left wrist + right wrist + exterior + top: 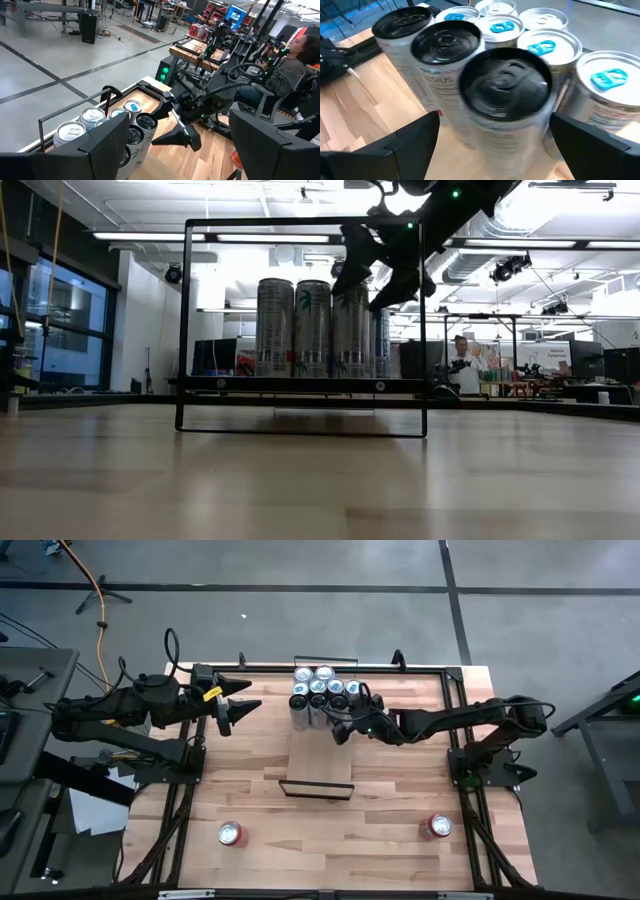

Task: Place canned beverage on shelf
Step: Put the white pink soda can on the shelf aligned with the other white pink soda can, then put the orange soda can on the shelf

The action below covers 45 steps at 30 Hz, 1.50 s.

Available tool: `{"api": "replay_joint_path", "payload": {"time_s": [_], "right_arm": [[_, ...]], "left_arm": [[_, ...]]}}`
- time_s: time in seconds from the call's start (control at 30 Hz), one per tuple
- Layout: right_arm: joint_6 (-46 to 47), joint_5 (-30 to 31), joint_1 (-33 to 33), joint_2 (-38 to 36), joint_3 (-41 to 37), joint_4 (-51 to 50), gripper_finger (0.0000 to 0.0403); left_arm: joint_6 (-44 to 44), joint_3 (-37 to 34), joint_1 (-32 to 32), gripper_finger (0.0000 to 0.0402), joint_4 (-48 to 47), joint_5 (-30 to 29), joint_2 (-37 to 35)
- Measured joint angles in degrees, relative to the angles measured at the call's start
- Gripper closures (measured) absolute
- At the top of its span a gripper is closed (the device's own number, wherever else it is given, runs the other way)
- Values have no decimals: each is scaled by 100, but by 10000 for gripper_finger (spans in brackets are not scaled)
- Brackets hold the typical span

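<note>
While the left gripper [245,706] waits open, the right gripper [338,726] has its jaws wide around a black-topped can [505,87], gripping nothing.

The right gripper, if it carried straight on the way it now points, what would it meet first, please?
Probably the nearest black-topped can, standing on the shelf directly ahead between the open fingers of the right gripper. The other cans cluster just behind it.

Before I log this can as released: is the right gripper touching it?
Possibly. In the right wrist view, the right gripper stands open, but only the left finger shows a clear gap beside the black-topped can.
</note>
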Motion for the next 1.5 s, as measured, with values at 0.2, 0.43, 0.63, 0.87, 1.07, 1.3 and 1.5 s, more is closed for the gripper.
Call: {"api": "replay_joint_path", "payload": {"time_s": [0.2,0.43,0.63,0.87,1.07,1.3,1.5], "right_arm": [[-343,6,-36,-229,2,-78,39],[-972,-175,-31,-778,2,-315,39],[-1619,-1595,-35,-1706,2,-1072,39],[-1325,-3841,-31,-2658,2,-1413,39],[-557,-3987,126,-2869,2,-901,39],[-442,-3958,349,-2667,2,-82,39],[-514,-3830,384,-2474,2,80,39]], "left_arm": [[0,0,0,103,-11,0,-2],[-31,0,3,103,-97,190,-17],[95,-5,-1,103,-397,808,-9],[156,-1116,-2,103,1331,792,-146],[-509,-2348,-6,103,3416,829,-171],[-813,-2507,-164,103,3822,684,-176],[756,-2505,-261,103,3726,488,-233]]}}
